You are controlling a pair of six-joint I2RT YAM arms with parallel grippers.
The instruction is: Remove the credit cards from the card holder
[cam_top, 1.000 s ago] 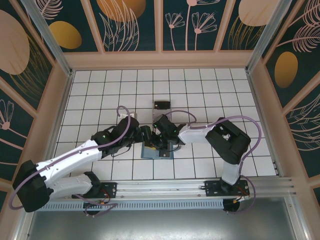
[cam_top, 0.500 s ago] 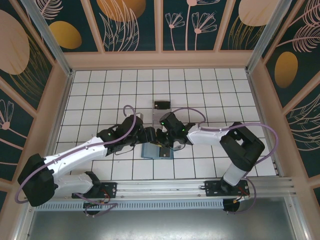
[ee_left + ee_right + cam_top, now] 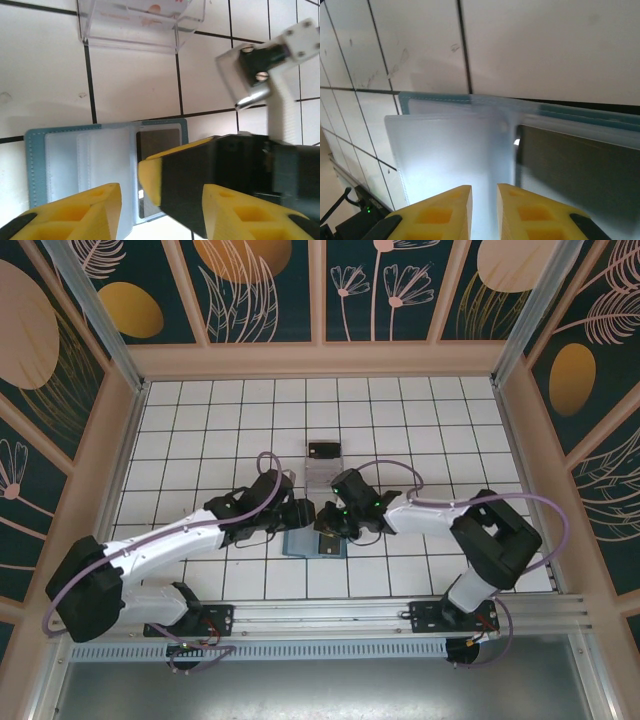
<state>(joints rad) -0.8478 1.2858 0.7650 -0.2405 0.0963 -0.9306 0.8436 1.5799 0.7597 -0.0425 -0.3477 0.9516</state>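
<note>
Card holder (image 3: 313, 544) open flat on tiled counter (image 3: 200, 420), between both arms | dark credit card (image 3: 159, 145) in its pocket | left hand (image 3: 303, 514) half open, empty, over holder, likely to pin it | right hand (image 3: 483, 200) nearly closed at clear sleeve edge, grip unclear

Just ahead of the yellow fingers (image 3: 70, 210), white tiles (image 3: 135, 85) crossed by dark grout lines, with a clear plastic box (image 3: 140, 25) standing farther out past them and, well beyond on every side, beige-framed wall panels (image 3: 260, 290) painted with pale flowers and orange ovals on dark teal.
</note>
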